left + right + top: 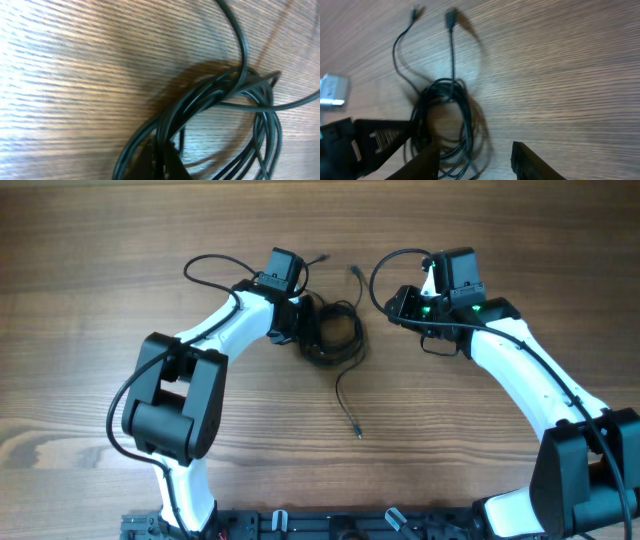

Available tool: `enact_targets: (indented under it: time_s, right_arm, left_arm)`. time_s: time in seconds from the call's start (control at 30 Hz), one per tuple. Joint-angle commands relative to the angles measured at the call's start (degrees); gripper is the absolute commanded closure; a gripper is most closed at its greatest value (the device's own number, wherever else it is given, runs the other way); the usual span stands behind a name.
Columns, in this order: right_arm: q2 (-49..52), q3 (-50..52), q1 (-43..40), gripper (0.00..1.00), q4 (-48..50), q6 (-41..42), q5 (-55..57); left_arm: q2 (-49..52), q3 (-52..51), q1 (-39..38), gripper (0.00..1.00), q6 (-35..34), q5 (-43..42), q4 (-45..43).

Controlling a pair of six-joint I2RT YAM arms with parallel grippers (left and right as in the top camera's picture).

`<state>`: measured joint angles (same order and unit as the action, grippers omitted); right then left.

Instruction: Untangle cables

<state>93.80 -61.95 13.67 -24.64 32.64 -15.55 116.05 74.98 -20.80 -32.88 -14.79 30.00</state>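
The cables lie as a coiled bundle of thin black cords on the wooden table, between the two arms. Two plug ends reach toward the far side, and one tail trails toward the front. My left gripper is at the bundle's left edge. In the left wrist view it is shut on strands of the cables. My right gripper hovers to the right of the bundle. In the right wrist view it is open, with the coil just beyond its left finger.
Thick arm wires loop beside each wrist, one by the left arm and one by the right. The arm bases stand along the front edge. In the right wrist view the left gripper's body sits left of the coil.
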Motion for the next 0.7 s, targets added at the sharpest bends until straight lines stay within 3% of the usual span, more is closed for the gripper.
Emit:
enact_targets:
  time_s: [0.0, 0.13, 0.4, 0.67]
  right_arm:
    - [0.66, 0.92, -0.02, 0.53, 0.15, -1.20, -7.21]
    - [0.66, 0.92, -0.02, 0.53, 0.13, -1.20, -11.26]
    - [0.72, 2.34, 2.45, 0.57, 1.33, -1.14, -11.50]
    - [1.73, 3.43, 8.41, 0.56, 6.75, -0.92, -11.28]
  left_arm:
    - [1.05, 0.04, 3.19, 0.96, 10.97, 0.17, 0.66]
    - [0.61, 0.04, 6.91, 0.96, 16.48, -4.98, 1.73]
    - [0.52, 0.04, 16.65, 0.96, 29.59, -30.25, 3.50]
    - [0.52, 0.04, 20.44, 0.96, 35.60, -38.32, 4.50]
